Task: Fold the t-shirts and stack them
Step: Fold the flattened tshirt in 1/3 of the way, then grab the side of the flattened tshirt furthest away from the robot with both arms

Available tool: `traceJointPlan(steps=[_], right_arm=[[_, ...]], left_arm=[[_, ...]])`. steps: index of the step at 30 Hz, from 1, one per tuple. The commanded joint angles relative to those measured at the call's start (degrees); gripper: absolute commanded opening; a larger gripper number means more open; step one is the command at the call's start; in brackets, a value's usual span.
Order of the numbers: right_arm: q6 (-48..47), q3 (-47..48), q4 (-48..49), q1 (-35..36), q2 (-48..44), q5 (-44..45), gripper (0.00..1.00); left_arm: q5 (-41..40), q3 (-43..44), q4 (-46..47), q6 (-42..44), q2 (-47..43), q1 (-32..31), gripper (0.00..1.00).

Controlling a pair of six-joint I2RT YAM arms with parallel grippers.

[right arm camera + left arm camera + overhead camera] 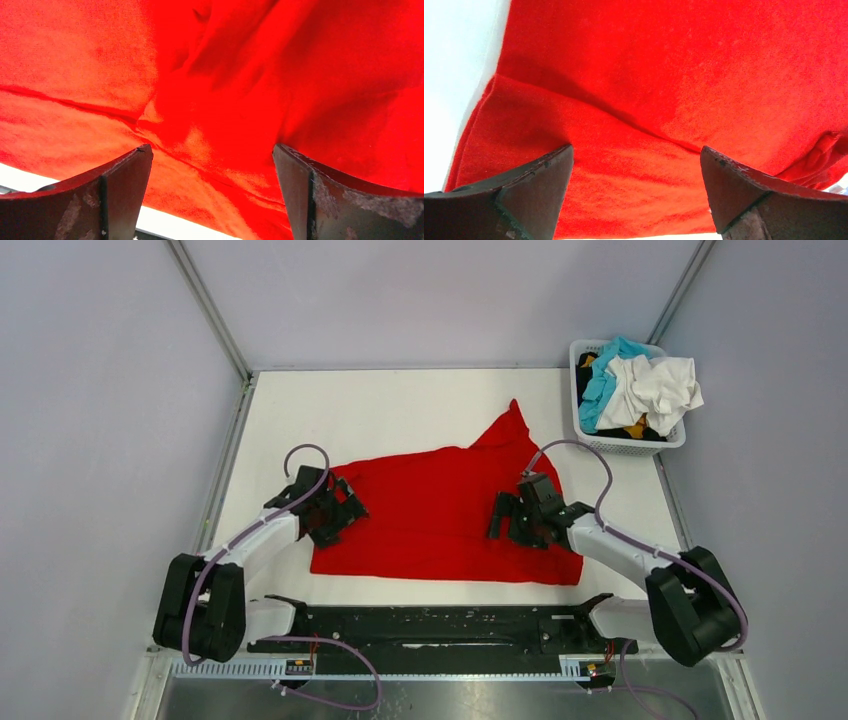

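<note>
While one red t-shirt lies spread on the white bench, mostly flat, creased, with one corner peaking on its far side, two tools sit low over it. The left tool is at the shirt's left edge. The right tool is over the shirt's right part, near that edge. Both have their jaws spread wide, with only the cloth showing beneath the gap, and neither has hold of anything. Whether the fingertips touch the cloth cannot be told. Beyond the shirt's far right corner, apart from it, stands one basket holding a crumpled heap: one teal piece, one white piece and one mustard-yellow piece. How many shirts that makes cannot be told.
</note>
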Motion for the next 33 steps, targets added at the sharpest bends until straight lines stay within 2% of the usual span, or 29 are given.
traceJointPlan(steps=[1,6,10,15,19,21,25,33], right_arm=[[2.76,-5.08,-9.32,1.24,-6.45,-1.64,1.00],[2.86,-7.55,-14.56,1.52,-14.64,-2.37,0.99],[2.21,-7.42,-12.46,1.52,-19.00,-2.48,0.99],[0.94,-3.47,-8.79,1.49,-21.43,6.73,0.99],[1.84,0.62,-6.04,1.45,-21.78,14.11,0.99],[0.31,2.00,-4.81,1.39,-20.79,14.76,0.99],[-0.77,3.92,-4.45,1.35,-19.06,16.02,0.99],[-1.80,3.88,-3.28,0.38,-16.88,17.39,0.99]], left_arm=[[0.80,-6.76,-5.33,-1.95,-1.74,-1.14,0.99],[1.74,-9.45,-9.04,-3.48,-9.61,-2.97,0.99],[1.72,-9.07,-11.49,-4.84,-16.17,-3.37,0.99],[-4.68,-2.58,-13.94,-4.22,-18.32,-3.39,0.99],[-14.20,3.67,-13.06,-4.33,-14.57,-3.25,0.99],[-18.03,5.74,-11.36,-3.94,-11.18,-2.70,0.99],[-17.14,9.38,-8.76,-2.52,-3.03,0.17,0.94],[-14.10,11.82,-3.38,-1.80,7.22,1.79,0.66]])
